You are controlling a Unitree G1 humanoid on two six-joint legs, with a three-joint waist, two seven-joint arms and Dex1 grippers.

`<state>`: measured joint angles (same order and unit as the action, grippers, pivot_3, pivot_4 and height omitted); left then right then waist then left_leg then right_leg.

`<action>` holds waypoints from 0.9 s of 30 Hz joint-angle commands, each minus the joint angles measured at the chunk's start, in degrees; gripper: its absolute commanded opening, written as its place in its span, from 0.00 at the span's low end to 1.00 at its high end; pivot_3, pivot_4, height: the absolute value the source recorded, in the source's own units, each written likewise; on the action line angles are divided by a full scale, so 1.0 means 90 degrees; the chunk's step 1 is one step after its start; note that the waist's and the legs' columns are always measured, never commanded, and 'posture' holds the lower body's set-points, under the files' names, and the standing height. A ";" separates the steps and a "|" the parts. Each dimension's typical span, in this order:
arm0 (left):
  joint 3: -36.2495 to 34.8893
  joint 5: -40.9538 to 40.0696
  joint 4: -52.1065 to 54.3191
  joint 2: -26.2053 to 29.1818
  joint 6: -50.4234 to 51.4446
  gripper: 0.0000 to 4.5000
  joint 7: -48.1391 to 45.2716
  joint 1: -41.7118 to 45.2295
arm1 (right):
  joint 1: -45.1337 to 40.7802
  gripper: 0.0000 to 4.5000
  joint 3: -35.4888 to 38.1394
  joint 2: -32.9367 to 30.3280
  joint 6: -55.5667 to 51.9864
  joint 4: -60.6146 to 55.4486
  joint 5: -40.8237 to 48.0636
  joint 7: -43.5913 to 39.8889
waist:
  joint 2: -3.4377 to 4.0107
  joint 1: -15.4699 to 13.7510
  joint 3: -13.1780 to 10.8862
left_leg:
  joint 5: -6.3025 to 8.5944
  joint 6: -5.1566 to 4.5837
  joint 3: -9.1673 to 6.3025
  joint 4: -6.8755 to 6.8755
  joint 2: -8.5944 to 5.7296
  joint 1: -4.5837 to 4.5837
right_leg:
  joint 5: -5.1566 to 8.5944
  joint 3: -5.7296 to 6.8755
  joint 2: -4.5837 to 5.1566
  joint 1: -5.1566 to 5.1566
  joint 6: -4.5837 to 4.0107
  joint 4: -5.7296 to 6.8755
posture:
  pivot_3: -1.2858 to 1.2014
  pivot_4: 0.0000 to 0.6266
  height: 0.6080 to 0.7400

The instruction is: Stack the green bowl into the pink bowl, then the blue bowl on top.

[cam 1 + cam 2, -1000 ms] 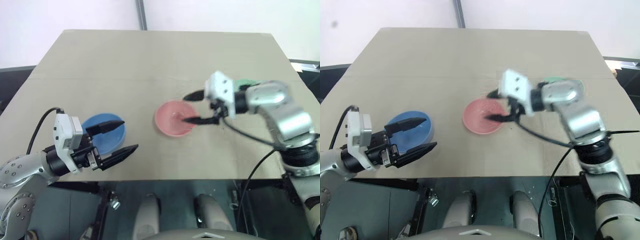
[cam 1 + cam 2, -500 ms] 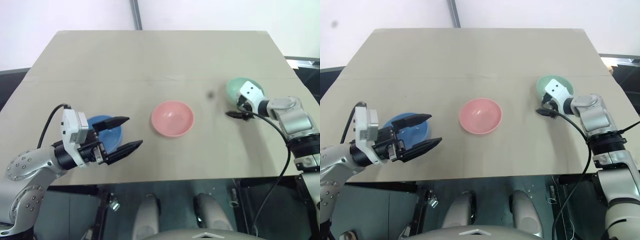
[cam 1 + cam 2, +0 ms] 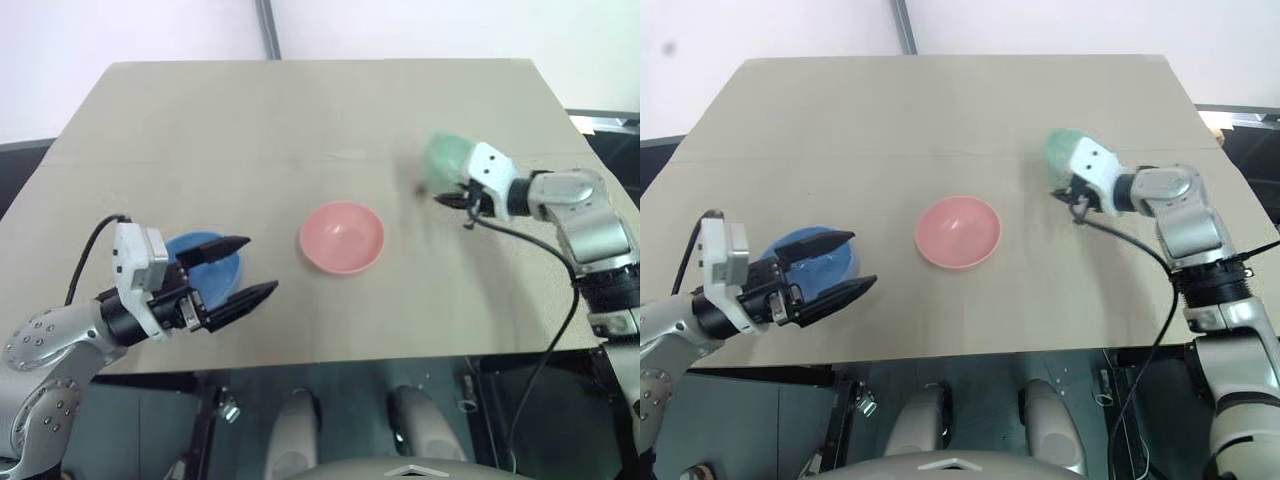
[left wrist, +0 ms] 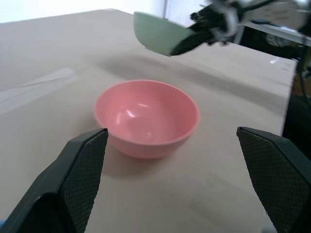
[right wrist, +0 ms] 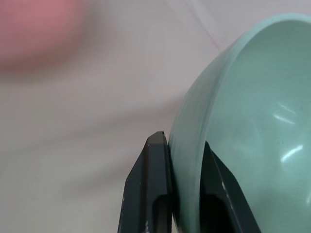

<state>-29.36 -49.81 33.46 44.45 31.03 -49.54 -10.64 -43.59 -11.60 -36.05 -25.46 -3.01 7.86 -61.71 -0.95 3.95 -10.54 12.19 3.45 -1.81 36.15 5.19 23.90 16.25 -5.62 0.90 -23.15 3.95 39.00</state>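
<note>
Right end effector (image 5: 182, 160) clamped on green bowl (image 3: 443, 153) rim, bowl lifted off the bench (image 3: 300, 120), tilted, right of centre in the head view. Pink bowl (image 3: 342, 236) mid-frame on bench, empty. Left end effector (image 3: 248, 268) wide open, holding nothing, over blue bowl (image 3: 205, 262) at lower left.
</note>
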 commanded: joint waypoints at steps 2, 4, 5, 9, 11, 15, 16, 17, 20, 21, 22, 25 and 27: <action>-0.0515 -0.0175 -0.0158 -0.0081 0.0171 1.00 0.0339 -0.0216 | 0.0245 0.02 -0.0415 0.0232 -0.0463 -0.1586 0.0476 -0.0141 | -0.0012 -0.0040 0.0007 | 0.0000 0.0000 -0.0003 0.0001 0.0000 0.0000 | 0.0000 0.0005 0.0001 0.0001 0.0000 -0.0001 | 0.52 0.24 1.00; -0.0669 -0.0072 -0.0200 -0.0047 0.0259 1.00 0.0490 -0.0358 | 0.0288 0.02 -0.0683 0.0398 -0.0611 -0.1818 0.0442 -0.0053 | -0.0016 -0.0072 0.0009 | 0.0000 0.0000 -0.0003 0.0003 -0.0001 0.0002 | 0.0001 0.0007 0.0003 0.0004 -0.0001 -0.0005 | 0.52 0.24 1.00; -0.0744 -0.0027 -0.0213 -0.0011 0.0285 1.00 0.0491 -0.0451 | 0.0296 0.02 -0.0809 0.0446 -0.0618 -0.1859 0.0402 -0.0045 | -0.0015 -0.0084 0.0009 | 0.0000 0.0000 -0.0003 0.0008 -0.0002 0.0005 | 0.0000 0.0007 0.0004 0.0002 -0.0001 -0.0005 | 0.52 0.24 1.00; -0.1075 0.0058 -0.0093 0.0108 0.0571 1.00 0.0829 -0.0745 | 0.0212 0.02 -0.1228 0.0572 -0.0430 -0.1597 0.0191 -0.0067 | -0.0018 -0.0155 0.0010 | 0.0000 0.0001 -0.0001 0.0020 -0.0002 0.0004 | 0.0000 0.0006 0.0005 0.0003 -0.0001 -0.0003 | 0.52 0.24 1.00; -0.1220 0.0116 0.0061 0.0108 0.0665 1.00 0.1050 -0.0885 | 0.0110 0.28 -0.1310 0.0686 -0.0306 -0.1353 -0.0016 0.0104 | -0.0018 -0.0163 0.0010 | -0.0001 0.0001 -0.0002 0.0020 -0.0002 -0.0001 | 0.0001 0.0007 0.0003 0.0002 -0.0002 0.0002 | 0.52 0.24 1.00; -0.1328 0.0997 0.0714 0.0091 0.0781 1.00 0.1847 -0.1376 | 0.0029 0.72 -0.1197 0.0719 -0.0149 -0.1315 -0.0142 0.0235 | -0.0019 -0.0166 0.0011 | -0.0001 0.0001 0.0001 0.0019 -0.0002 0.0000 | 0.0000 0.0005 0.0004 0.0002 -0.0002 0.0000 | 0.52 0.24 1.00; -0.1338 0.1181 0.0879 0.0118 0.0849 1.00 0.1967 -0.1523 | 0.0037 0.72 -0.1134 0.0678 -0.0208 -0.1434 -0.0049 0.0178 | -0.0019 -0.0166 0.0011 | -0.0001 0.0002 0.0001 0.0017 -0.0002 0.0003 | 0.0000 0.0004 0.0004 0.0002 -0.0002 -0.0005 | 0.52 0.24 1.00; -0.1375 0.1183 0.1010 0.0106 0.0844 1.00 0.1926 -0.1621 | 0.0046 0.72 -0.1055 0.0652 -0.0273 -0.1551 0.0063 0.0136 | -0.0019 -0.0168 0.0011 | 0.0000 0.0002 0.0001 0.0015 -0.0002 0.0003 | 0.0001 0.0005 0.0004 0.0002 -0.0002 -0.0005 | 0.52 0.24 1.00; -0.1669 0.1257 0.1383 0.0475 0.1239 1.00 0.1740 -0.1933 | 0.0132 0.72 -0.0656 0.0540 -0.0478 -0.2029 0.0663 -0.0061 | -0.0018 -0.0179 0.0010 | 0.0000 0.0002 -0.0001 0.0006 -0.0002 0.0006 | 0.0001 0.0006 0.0004 -0.0001 -0.0004 -0.0008 | 0.52 0.24 1.00; -0.1813 0.1308 0.1526 0.0858 0.1490 1.00 0.1493 -0.2077 | 0.0172 0.72 -0.0458 0.0493 -0.0634 -0.2229 0.0931 -0.0099 | -0.0029 -0.0187 0.0008 | 0.0000 0.0002 -0.0001 0.0005 -0.0002 0.0005 | 0.0002 0.0007 0.0004 -0.0001 -0.0004 -0.0006 | 0.52 0.24 1.00; -0.1918 0.1544 0.1674 0.1372 0.1551 1.00 0.1048 -0.2246 | 0.0247 0.72 -0.0230 0.0390 -0.0774 -0.2443 0.1214 -0.0167 | -0.0035 -0.0190 0.0006 | 0.0000 0.0001 -0.0010 0.0005 0.0000 0.0007 | 0.0002 0.0016 0.0002 -0.0002 -0.0004 -0.0005 | 0.52 0.24 1.00; -0.2005 0.1863 0.1836 0.2524 0.1782 1.00 0.0292 -0.2236 | 0.0419 0.72 0.0139 0.0109 -0.1066 -0.2753 0.1650 -0.0196 | -0.0027 -0.0215 0.0003 | 0.0000 0.0002 -0.0006 0.0011 -0.0004 -0.0002 | 0.0015 0.0020 0.0010 0.0004 -0.0026 -0.0010 | 0.52 0.24 1.00; -0.1875 0.2125 0.1875 0.3045 0.1815 1.00 -0.0007 -0.2085 | 0.0425 0.72 0.0291 -0.0036 -0.1269 -0.2786 0.1813 -0.0132 | -0.0028 -0.0186 0.0003 | 0.0000 0.0002 0.0001 0.0016 -0.0004 -0.0008 | 0.0015 0.0012 0.0010 0.0010 -0.0026 -0.0013 | 0.52 0.24 1.00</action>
<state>-45.80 -33.02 48.87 69.41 46.98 -47.05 -30.05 -39.68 -11.94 -35.42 -35.58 -26.19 22.08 -63.29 -1.20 2.28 -10.52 12.19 3.46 -1.79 36.30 5.16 23.83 16.39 -5.52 0.99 -23.06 3.72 38.90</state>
